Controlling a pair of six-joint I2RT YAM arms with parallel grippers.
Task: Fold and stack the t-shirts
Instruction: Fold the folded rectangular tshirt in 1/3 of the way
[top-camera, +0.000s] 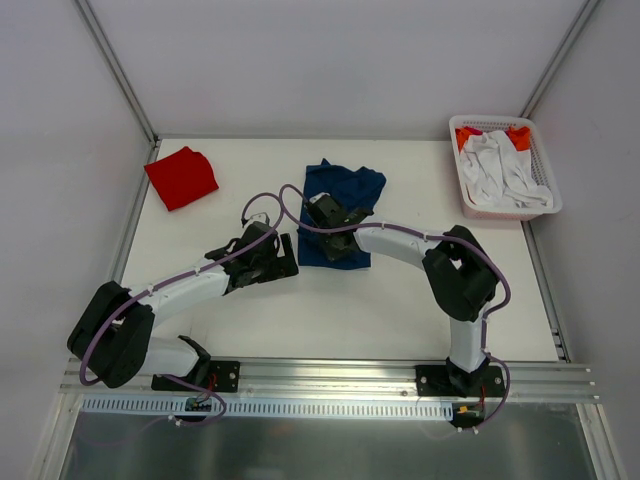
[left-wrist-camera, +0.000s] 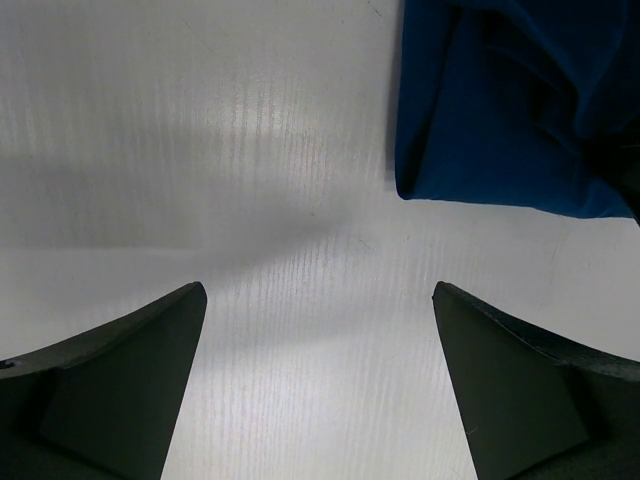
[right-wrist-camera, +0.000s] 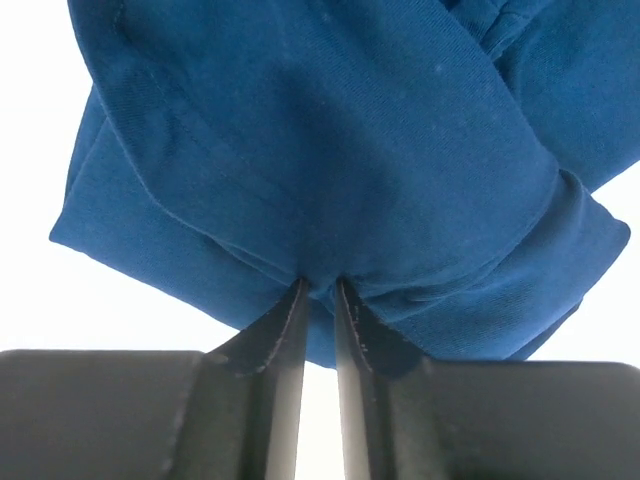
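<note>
The navy blue t-shirt (top-camera: 340, 200) lies partly folded and bunched at the middle of the table; its print is hidden. My right gripper (top-camera: 334, 240) is shut on a fold of the navy blue t-shirt (right-wrist-camera: 330, 150) at the shirt's near edge. My left gripper (top-camera: 283, 262) is open and empty, low over the bare table just left of the shirt's near left corner (left-wrist-camera: 500, 120). The red t-shirt (top-camera: 181, 177) lies folded at the far left of the table, apart from both grippers.
A white slatted basket (top-camera: 540, 205) stands at the far right corner and holds white and orange cloth. A metal rail (top-camera: 330, 375) runs along the near edge. White walls close off the back and sides.
</note>
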